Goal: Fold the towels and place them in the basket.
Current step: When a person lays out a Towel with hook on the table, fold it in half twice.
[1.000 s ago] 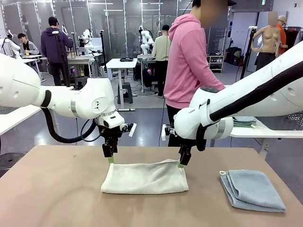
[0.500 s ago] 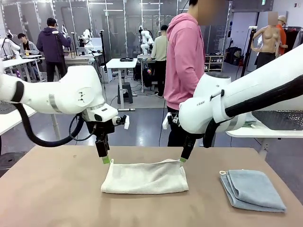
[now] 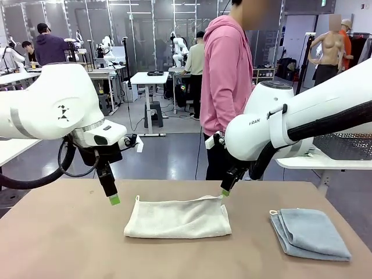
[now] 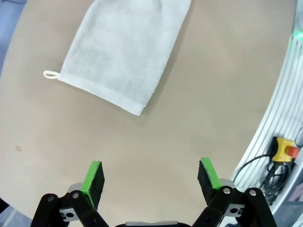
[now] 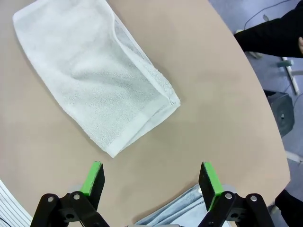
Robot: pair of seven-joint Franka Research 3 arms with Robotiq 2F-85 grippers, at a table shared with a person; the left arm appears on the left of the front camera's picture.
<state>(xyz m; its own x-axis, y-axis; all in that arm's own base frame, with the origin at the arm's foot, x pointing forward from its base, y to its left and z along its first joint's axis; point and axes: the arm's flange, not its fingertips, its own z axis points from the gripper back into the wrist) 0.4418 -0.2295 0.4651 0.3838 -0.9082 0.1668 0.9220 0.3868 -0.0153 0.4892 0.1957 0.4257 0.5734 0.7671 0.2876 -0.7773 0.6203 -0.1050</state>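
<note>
Two towels lie on one table [image 3: 70, 244] in front of you. One cream towel [image 3: 177, 218] sits between your two grippers, and one light blue towel [image 3: 311, 232] lies folded out past your right gripper [image 3: 224, 192], on its outer side. You have two grippers, the left gripper [image 3: 114, 200] and the right, each with two fingers. That makes four green pads [image 4: 93, 176] in all. The cream towel has one small loop [image 4: 49, 74] at the corner nearest your left gripper. One person [image 3: 226, 75] in a pink hooded top stands across the table, beyond your right gripper.
</note>
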